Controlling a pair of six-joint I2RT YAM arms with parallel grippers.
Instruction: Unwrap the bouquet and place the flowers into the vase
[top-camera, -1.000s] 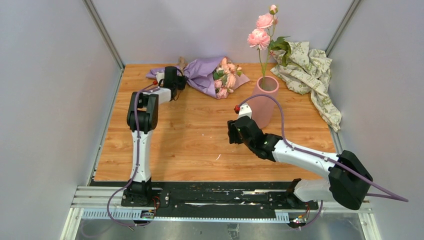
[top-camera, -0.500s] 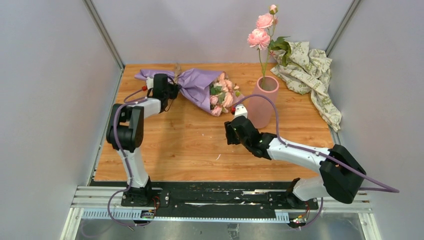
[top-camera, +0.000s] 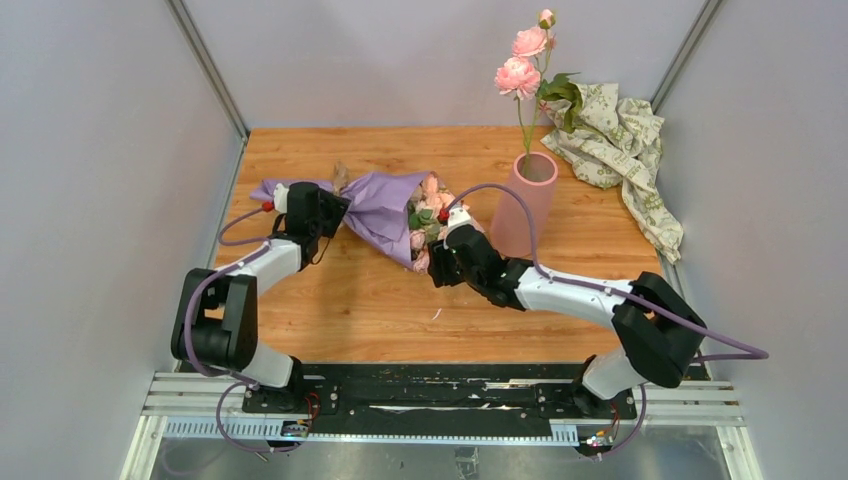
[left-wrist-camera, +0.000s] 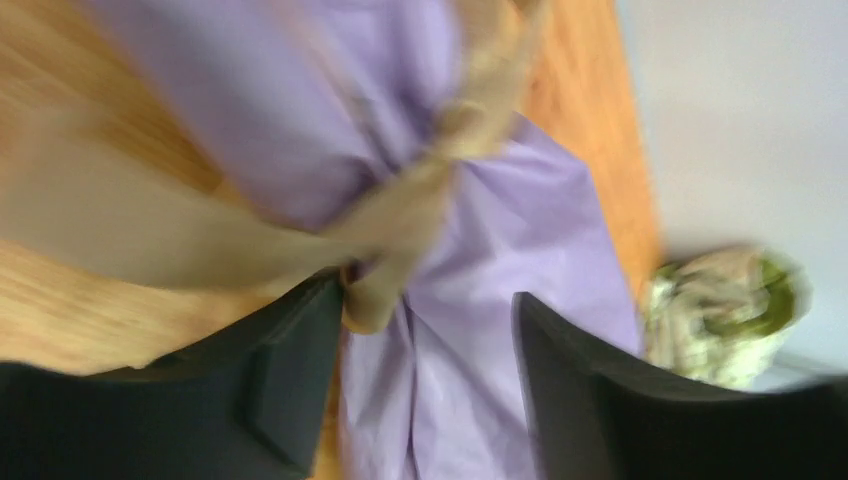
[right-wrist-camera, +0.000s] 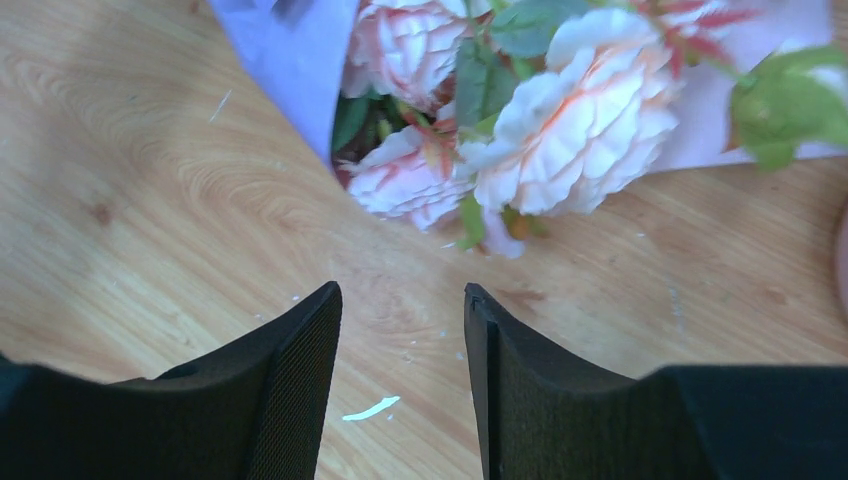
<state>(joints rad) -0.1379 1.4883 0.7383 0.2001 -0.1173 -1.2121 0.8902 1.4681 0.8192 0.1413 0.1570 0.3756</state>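
The bouquet (top-camera: 385, 203) lies on its side mid-table, lilac paper cone with the flowers (top-camera: 425, 215) pointing right. Its tan ribbon (left-wrist-camera: 420, 200) is knotted at the narrow end. My left gripper (top-camera: 335, 207) sits at that tied end. In the left wrist view the left gripper (left-wrist-camera: 428, 295) has its jaws apart, with purple paper lying loose between them and a ribbon end against the left finger. My right gripper (top-camera: 440, 268) is open just short of the peach-pink flowers (right-wrist-camera: 560, 130), and in its own view the right gripper (right-wrist-camera: 400, 290) has only bare wood between its fingers. The pink vase (top-camera: 522, 205) stands upright right of the blooms.
A tall stem with larger pink blooms (top-camera: 520, 72) stands in the vase. Crumpled cream-green patterned paper (top-camera: 615, 135) lies at the back right corner. A small white scrap (top-camera: 437, 314) lies on the wood. Grey walls close in the table on three sides.
The left gripper dragged the bouquet toward the near left, then opened its jaws. The right gripper slid left up to the flower heads, narrowing slightly.
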